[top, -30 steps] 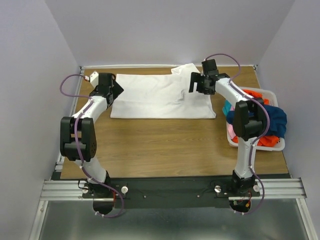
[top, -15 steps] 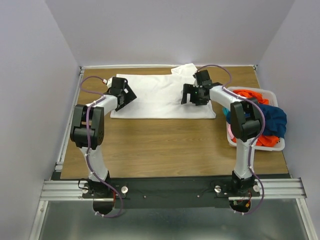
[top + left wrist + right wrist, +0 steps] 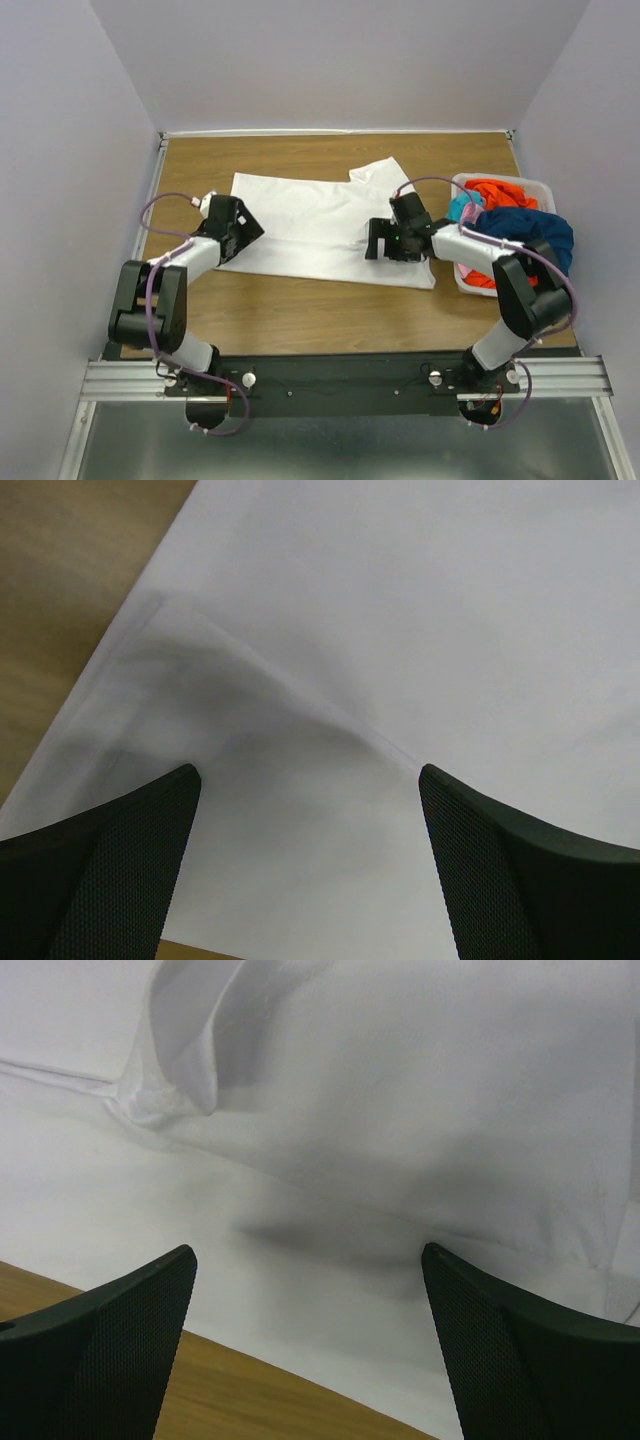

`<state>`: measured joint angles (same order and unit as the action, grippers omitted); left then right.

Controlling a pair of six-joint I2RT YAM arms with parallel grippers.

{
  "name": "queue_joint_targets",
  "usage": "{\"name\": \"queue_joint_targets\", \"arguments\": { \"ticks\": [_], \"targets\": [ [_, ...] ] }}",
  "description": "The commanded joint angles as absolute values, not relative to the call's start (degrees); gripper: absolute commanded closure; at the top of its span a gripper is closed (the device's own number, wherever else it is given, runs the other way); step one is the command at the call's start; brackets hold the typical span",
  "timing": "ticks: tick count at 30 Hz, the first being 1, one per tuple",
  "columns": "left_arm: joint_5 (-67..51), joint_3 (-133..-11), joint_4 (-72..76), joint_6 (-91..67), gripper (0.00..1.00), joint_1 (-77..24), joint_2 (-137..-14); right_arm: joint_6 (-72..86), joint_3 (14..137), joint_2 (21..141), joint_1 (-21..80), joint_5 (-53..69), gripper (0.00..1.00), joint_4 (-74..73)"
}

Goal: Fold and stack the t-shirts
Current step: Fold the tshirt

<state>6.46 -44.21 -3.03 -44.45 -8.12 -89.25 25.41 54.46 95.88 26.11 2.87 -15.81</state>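
White t-shirt (image 3: 310, 225) lies partly folded mid-counter (image 3: 320, 310); other t-shirts (image 3: 528, 232) sit in the bin (image 3: 530, 182), far right. L jaws & R jaws both spread, empty, over its left & right edges. Risk: pinching the top layer only, so cloth drags & bunches.

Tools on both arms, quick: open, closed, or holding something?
Left tool: open, over the white t-shirt, holding nothing.
Right tool: open, over the same shirt, holding nothing.

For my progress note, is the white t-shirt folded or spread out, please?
Partly folded: the white t-shirt lies across the table with its near side folded in, one sleeve sticking out at its far edge.
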Motion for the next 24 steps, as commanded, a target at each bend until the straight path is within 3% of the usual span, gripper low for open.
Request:
{"name": "queue_joint_targets", "arguments": {
  "ticks": [1, 7, 12, 20, 24],
  "targets": [
    [7.8, -35.2, -8.4, -47.3, 0.02, -8.3, -80.4, 29.7, 45.9, 89.4, 27.5, -1.8, 0.00, -19.4],
    [9.5, -34.2, -11.9, -48.5, 0.02, -8.3, -66.7, 27.7, 43.4, 77.1, 27.7, 1.6, 0.00, -19.5],
    [14.8, -41.9, -12.4, -46.6, 0.02, -8.2, -67.6, 26.8, 51.7, 77.1, 27.5, -1.5, 0.00, -19.5],
    [14.9, -66.7, -14.9, -40.8, 0.02, -5.3, -92.2, 24.4, 76.0, 95.3, 19.8, -2.8, 0.00, -19.5],
    [16.9, -77.8, -17.7, -39.4, 0.09, -4.5, -103.6, 22.4, 86.4, 105.0, 18.3, -5.4, 0.00, -19.5]
  ]
}}
